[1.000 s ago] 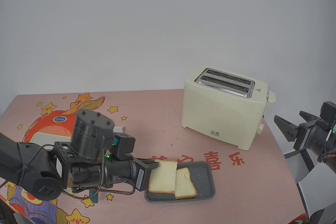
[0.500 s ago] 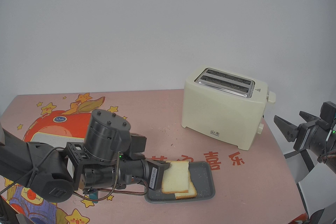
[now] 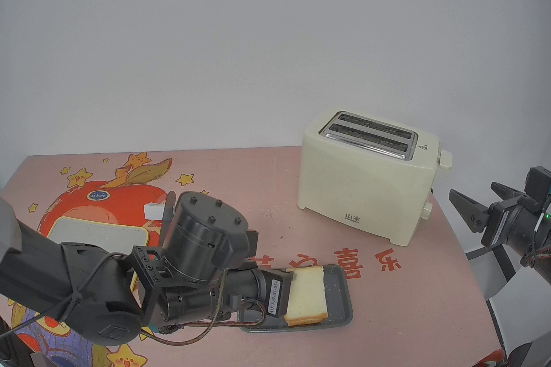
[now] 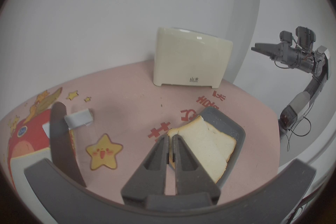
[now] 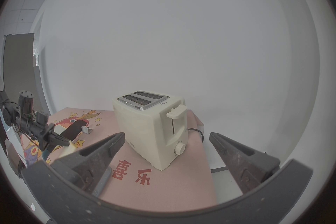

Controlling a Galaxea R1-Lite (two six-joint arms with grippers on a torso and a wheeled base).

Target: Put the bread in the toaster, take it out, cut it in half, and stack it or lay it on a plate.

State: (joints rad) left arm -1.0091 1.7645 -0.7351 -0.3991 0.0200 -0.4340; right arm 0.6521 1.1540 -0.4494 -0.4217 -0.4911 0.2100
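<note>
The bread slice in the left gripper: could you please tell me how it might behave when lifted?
Probably floppy: the left gripper pinches the bread slice at one corner only, so it may sag. Likely light but fragile; the soft crumb could tear at the pinch. It lies over a second slice in the tray and might drag it.

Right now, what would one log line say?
left gripper: shut on bread slice, over tray | right gripper: open, beside toaster | toaster slots: empty
</note>
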